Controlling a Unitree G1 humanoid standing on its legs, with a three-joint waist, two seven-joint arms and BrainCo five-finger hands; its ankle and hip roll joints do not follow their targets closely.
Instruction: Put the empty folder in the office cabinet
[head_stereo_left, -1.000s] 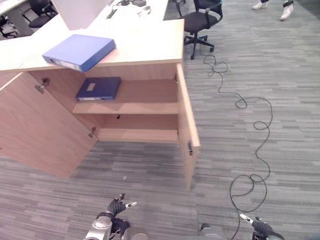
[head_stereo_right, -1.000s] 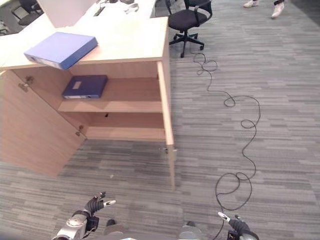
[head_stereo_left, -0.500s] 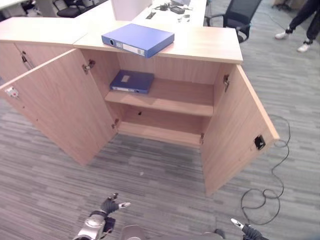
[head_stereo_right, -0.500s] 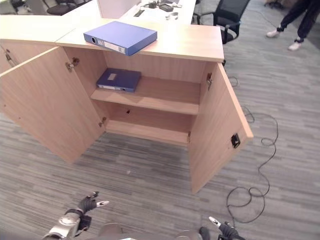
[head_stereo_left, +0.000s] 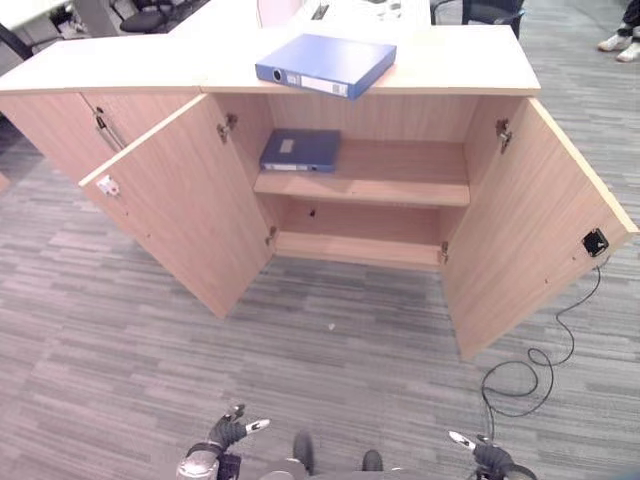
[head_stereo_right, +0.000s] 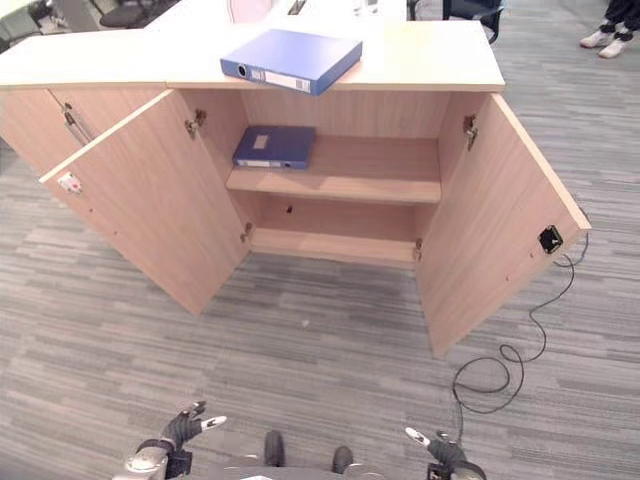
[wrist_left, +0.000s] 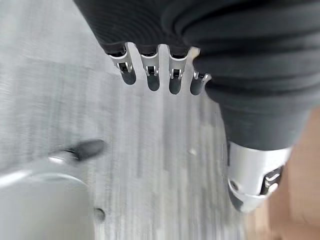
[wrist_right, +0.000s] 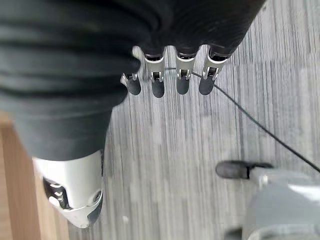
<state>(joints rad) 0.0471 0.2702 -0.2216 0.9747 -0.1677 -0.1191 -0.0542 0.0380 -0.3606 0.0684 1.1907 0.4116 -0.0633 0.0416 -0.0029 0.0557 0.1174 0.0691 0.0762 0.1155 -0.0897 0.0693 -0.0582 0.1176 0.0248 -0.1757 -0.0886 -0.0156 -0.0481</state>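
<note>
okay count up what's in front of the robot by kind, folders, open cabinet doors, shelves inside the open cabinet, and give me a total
Folders: 2, a lighter blue folder lying on the cabinet top and a darker blue folder on the upper shelf.
Open cabinet doors: 2, the left door and the right door.
Shelves inside: 2, the upper shelf and the lower shelf.
Total: 6

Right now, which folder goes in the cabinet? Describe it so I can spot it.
Find the open cabinet. The folder lies flat on its top, above the shelves. It is lighter blue and thicker than the dark folder on the upper shelf inside.
</note>
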